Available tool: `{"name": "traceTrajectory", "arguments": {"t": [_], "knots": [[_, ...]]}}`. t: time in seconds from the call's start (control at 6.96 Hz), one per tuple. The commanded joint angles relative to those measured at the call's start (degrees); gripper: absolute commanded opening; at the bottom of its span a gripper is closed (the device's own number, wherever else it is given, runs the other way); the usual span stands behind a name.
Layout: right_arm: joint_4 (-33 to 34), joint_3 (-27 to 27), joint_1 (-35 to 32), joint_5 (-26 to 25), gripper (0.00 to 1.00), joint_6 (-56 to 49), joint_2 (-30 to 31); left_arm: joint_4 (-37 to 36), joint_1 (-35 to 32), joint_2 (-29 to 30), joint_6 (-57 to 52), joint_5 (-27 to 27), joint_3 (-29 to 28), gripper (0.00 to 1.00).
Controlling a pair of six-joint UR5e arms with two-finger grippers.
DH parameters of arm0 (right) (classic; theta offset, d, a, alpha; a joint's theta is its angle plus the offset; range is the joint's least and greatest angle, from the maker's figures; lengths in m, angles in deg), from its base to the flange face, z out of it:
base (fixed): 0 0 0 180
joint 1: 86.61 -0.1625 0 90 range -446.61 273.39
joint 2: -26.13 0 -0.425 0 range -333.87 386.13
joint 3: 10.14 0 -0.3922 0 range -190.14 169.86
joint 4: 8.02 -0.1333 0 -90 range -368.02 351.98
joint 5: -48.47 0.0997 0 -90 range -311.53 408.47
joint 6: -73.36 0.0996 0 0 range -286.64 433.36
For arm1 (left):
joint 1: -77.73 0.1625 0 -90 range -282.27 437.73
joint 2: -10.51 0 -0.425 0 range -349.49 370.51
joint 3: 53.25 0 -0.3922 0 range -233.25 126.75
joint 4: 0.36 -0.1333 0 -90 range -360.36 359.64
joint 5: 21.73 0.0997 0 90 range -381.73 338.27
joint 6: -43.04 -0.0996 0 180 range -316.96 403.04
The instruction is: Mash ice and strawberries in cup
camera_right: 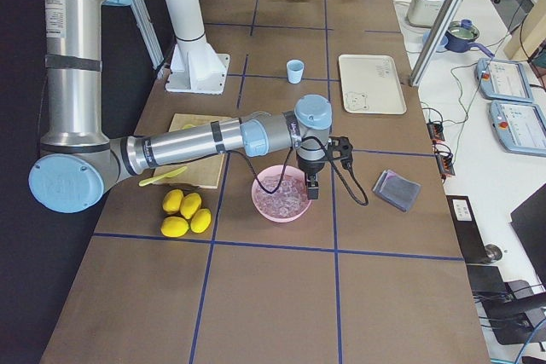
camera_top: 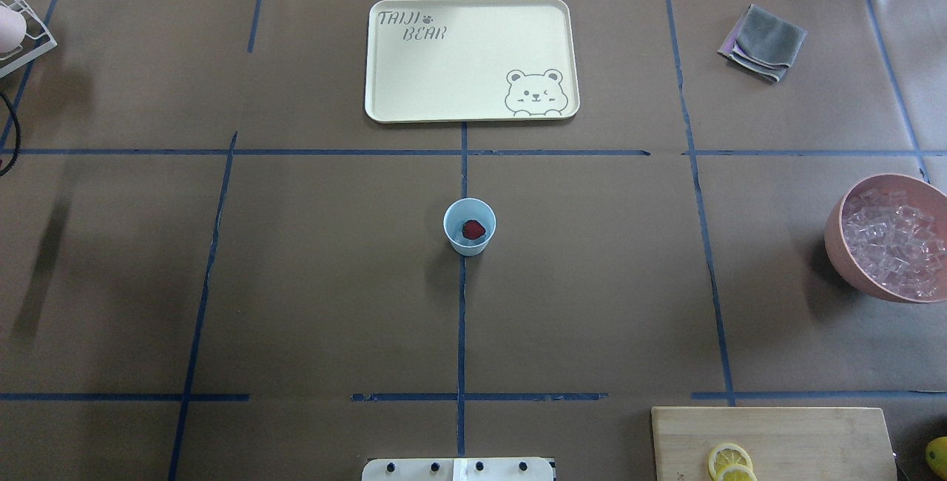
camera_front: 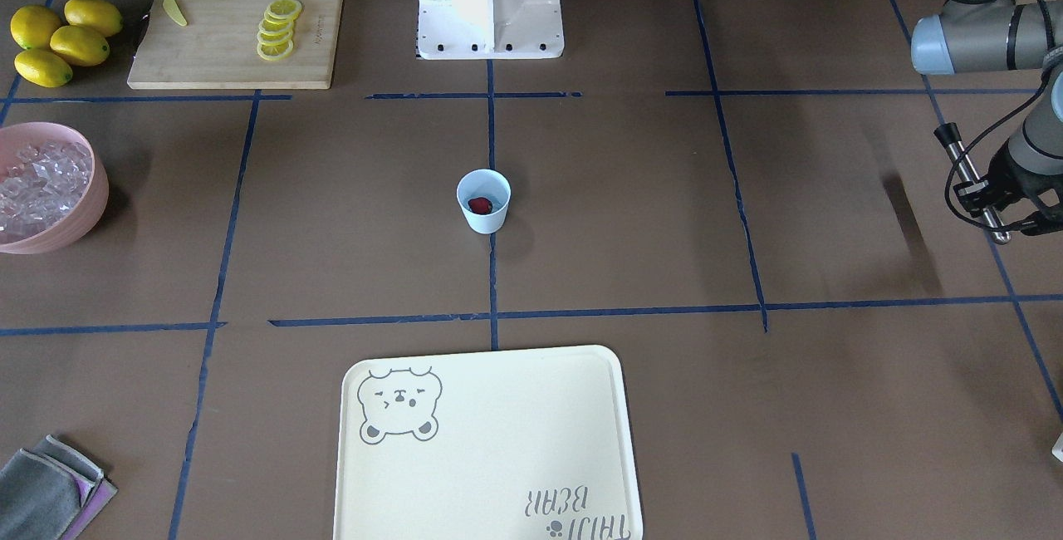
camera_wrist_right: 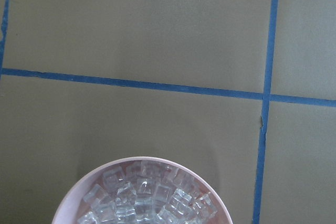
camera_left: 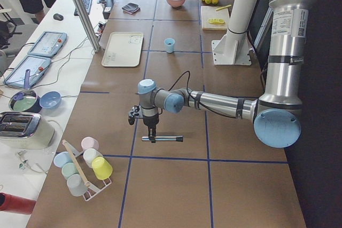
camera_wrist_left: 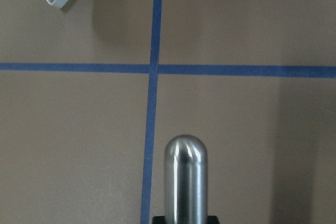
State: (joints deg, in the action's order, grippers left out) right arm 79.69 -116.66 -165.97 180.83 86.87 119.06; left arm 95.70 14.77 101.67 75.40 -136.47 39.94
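The left fingers (camera_left: 152,132) are clamping a steel muddler (camera_left: 163,139) sideways, well off to the robot's left, about to set it down on the table, I'd say. The cup (camera_top: 469,226) is standing upright mid-tabletop (camera_top: 296,281), carrying the strawberry (camera_top: 473,229); whether ice is lying under it, I cannot tell. The right fingers (camera_right: 312,187) are hanging over the pink bowl (camera_top: 836,244) heaped with ice (camera_top: 891,240), likely going for cubes. Open or closed? Cannot tell.

Open table (camera_top: 333,281) rings the cup (camera_top: 469,226); tray (camera_top: 470,59), pink bowl (camera_top: 843,244), cutting board (camera_top: 814,436) stand well apart.
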Motion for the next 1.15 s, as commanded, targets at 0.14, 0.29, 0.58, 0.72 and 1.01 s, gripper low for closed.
{"name": "traceTrajectory", "arguments": {"t": [0.14,0.29,0.58,0.72,1.01], "knots": [[0.0,0.0,0.0,0.0,1.00,0.0,0.1,0.1,4.7,0.1,-2.9,-0.4,-1.1,0.00],[0.0,0.0,0.0,0.1,1.00,0.0,0.1,0.1,4.7,-0.2,-5.7,-0.3,-1.4,0.00],[0.0,-0.2,0.0,0.1,1.00,0.0,0.1,0.2,4.8,-0.2,-5.9,-0.2,-3.0,0.00],[0.0,-0.3,0.0,0.1,1.00,0.1,0.1,0.2,4.8,-0.1,-5.4,-0.3,-3.8,0.00],[0.0,-0.4,0.0,0.1,1.00,0.2,0.1,0.3,4.8,0.2,-5.0,-0.4,-4.4,0.00]]}}
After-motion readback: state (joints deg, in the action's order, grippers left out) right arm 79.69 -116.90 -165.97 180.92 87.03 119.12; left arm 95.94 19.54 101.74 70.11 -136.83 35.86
